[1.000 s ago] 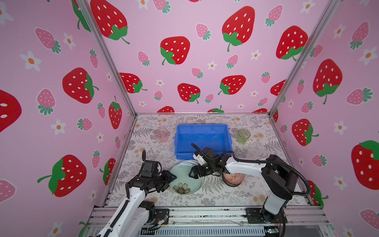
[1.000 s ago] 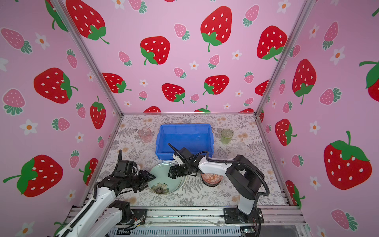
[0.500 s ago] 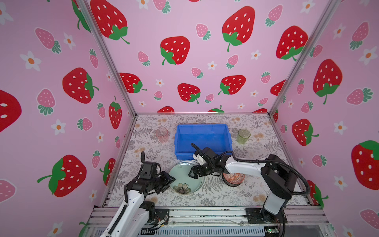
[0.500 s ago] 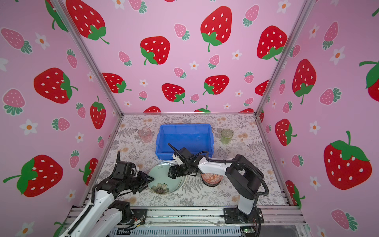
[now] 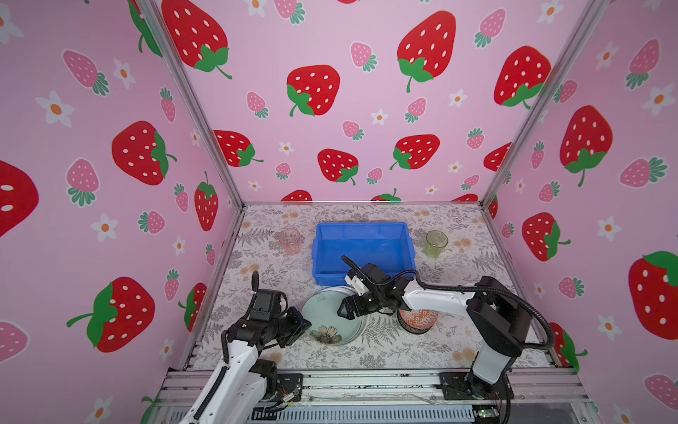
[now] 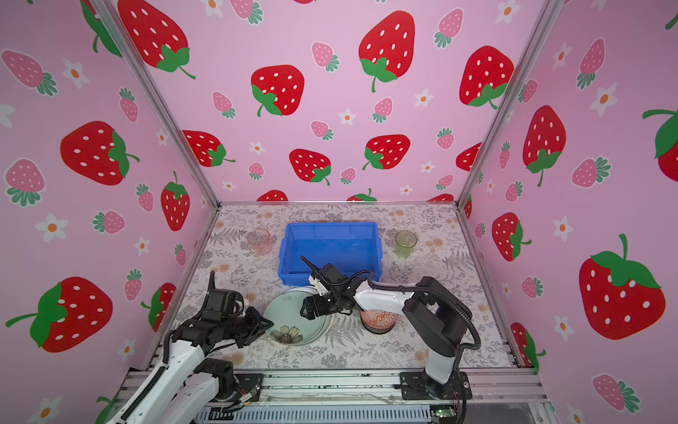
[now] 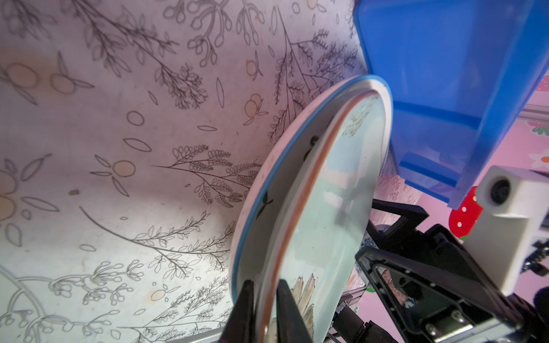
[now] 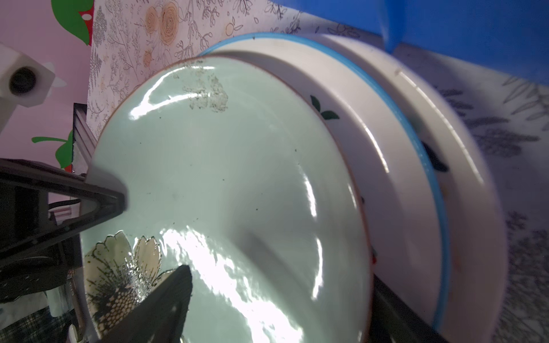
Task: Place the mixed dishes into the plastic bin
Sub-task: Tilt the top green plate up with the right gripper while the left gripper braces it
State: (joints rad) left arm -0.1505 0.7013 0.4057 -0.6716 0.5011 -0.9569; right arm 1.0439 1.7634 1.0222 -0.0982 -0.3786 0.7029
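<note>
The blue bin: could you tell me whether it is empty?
Empty: in both top views the blue bin shows bare floor; plates, bowl, pink cup and green cup sit outside.

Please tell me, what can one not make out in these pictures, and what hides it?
- The lower plates: the pale green plate covers most of their patterns; only rims and a few leaf marks show.
- Whatever sits under the orange bowl: the right arm crosses it in both top views; no count possible.
- The pink cup and green cup: too small in both top views to tell their contents.
</note>
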